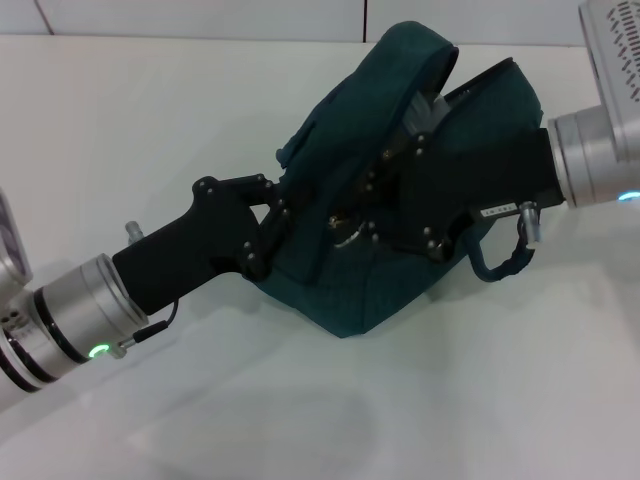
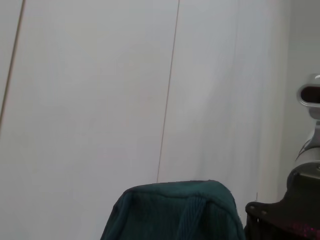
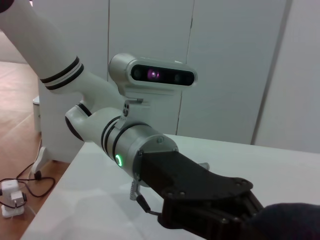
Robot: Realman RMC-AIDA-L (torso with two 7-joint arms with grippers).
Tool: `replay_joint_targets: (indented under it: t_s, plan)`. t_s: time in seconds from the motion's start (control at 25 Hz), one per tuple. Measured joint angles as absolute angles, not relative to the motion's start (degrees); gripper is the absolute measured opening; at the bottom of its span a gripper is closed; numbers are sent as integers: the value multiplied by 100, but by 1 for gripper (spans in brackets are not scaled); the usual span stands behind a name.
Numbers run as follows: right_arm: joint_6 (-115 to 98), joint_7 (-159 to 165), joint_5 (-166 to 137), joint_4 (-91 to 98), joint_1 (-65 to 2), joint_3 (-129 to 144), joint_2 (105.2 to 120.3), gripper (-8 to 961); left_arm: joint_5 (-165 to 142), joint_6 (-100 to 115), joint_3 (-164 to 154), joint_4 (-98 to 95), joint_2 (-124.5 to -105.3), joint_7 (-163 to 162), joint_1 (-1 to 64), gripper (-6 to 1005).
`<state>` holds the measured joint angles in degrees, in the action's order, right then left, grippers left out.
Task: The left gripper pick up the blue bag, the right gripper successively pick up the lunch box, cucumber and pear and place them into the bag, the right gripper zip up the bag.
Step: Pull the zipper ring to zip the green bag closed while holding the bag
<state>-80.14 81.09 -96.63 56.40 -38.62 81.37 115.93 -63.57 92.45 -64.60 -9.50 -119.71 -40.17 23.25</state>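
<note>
Two grippers are being pressed onto the blue bag (image 1: 400, 150) at once, which is being held up off the white table (image 1: 150, 120) around the middle of the head view. The left gripper (image 1: 283, 215) is coming in from the robot's left and looks clenched on the fabric at the bag's left edge. The right gripper (image 1: 400, 205) is reaching in from the right, with its fingertips (image 1: 372, 180) sitting right at the dark seam where the zipper is running. Whether anything is actually being pinched there can't be told, since black fingers are overlapping dark fabric.

The bag's long axis is being tilted from lower left up to upper right, and the mouth at the upper end is still gaping a bit, with something pale showing inside. So the zipping is probably being worked on, with the pull most likely having to be dragged along that seam line by the right gripper.

Lunch box, cucumber and pear aren't being seen on the table, so they're presumably already packed.

Plenty of bare table is being left all around, and one loose handle (image 1: 505, 260) is dangling under the right wrist, where snagging could be a risk.
</note>
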Motion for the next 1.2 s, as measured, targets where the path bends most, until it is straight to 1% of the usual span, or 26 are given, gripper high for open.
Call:
replay_joint_targets:
  t_s: [0.08,0.28,0.48,0.72,0.96,1.2]
  plan:
    - [-8002,8022,-9656,5642,-3842,8136,11593,186,-6355,9246,-6460,-950,-11971,-4013,2320,54]
    - [-7999,7667,-9603,5681,-3762,8165,11607,137,-6354,9246,-6460,-944,-11971,-4008,2305,54]
    - [-7991,7306,-9283,5707,-3603,8174,11597,88,-6342,9247,-6459,-940,-11971,-4007,2296,54]
    - [-7982,6989,-8984,5753,-3405,8134,11583,51,-6342,9249,-6461,-940,-11971,-4006,2286,54]
    - [-7942,6586,-8663,5737,-3222,8127,11597,43,-6342,9251,-6460,-941,-11971,-4007,2272,53]
    - [-7842,6445,-8400,5662,-3135,8118,11578,37,-6344,9236,-6458,-933,-11970,-3988,2238,53]
